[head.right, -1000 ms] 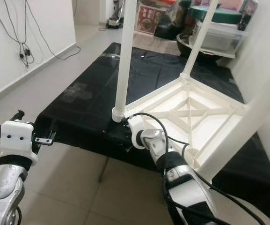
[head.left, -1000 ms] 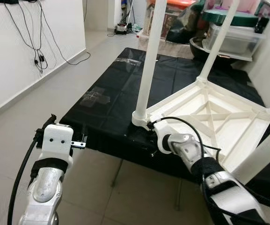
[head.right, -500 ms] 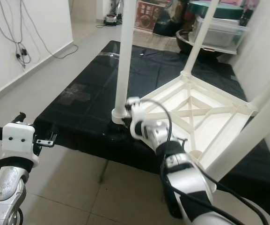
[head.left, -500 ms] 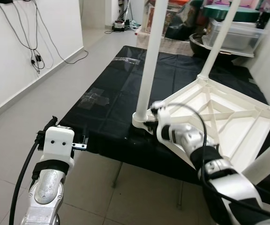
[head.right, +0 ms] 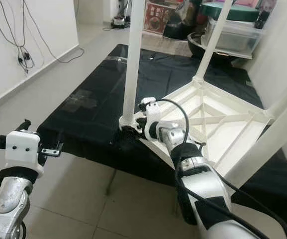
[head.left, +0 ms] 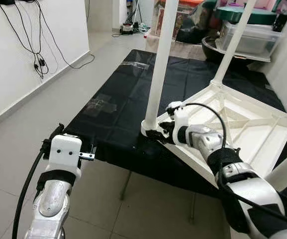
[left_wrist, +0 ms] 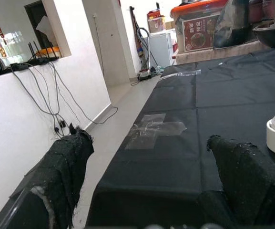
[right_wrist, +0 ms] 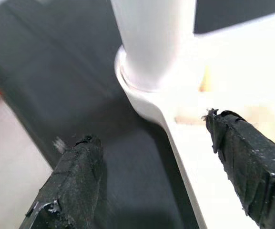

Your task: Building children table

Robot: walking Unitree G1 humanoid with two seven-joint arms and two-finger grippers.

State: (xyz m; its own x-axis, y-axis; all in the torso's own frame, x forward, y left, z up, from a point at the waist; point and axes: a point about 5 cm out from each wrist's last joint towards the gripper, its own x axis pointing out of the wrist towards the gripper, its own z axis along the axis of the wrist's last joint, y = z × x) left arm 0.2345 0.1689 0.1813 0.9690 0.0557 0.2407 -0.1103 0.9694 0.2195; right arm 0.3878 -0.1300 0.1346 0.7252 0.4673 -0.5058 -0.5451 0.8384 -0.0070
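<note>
A: where's the table?

B: white children's table (head.left: 242, 119) is upside down on the black cloth (head.left: 133, 89) that covers the work surface, toward the robot's right side. Legs point up. Near leg (head.left: 159, 64) sits in the corner socket (head.left: 150, 128) closest to the robot, a second leg (head.left: 233, 40) stands at the far corner, another (head.right: 267, 134) cuts across the right foreground

A: right gripper?

B: right gripper (head.left: 159, 133) is at that near corner, just beside the socket at the base of the near leg. Right wrist view: fingers (right_wrist: 75, 181) spread wide, one over the black cloth, the other over the white underside frame, socket between them. Can't tell if either pad is touching

A: left?

B: left gripper (left_wrist: 151, 181) is raised, just off the front edge of the cloth, well apart from the table. Fingers (left_wrist: 63, 167) wide open, holding nothing. Its wrist view looks along the cloth, past a clear tape patch (left_wrist: 154, 130), leg base at the edge

A: surroundings?

B: tiled floor (head.left: 108, 199), white wall on the left with hanging cables (head.left: 39, 55), storage bins (head.left: 242, 37) behind
</note>
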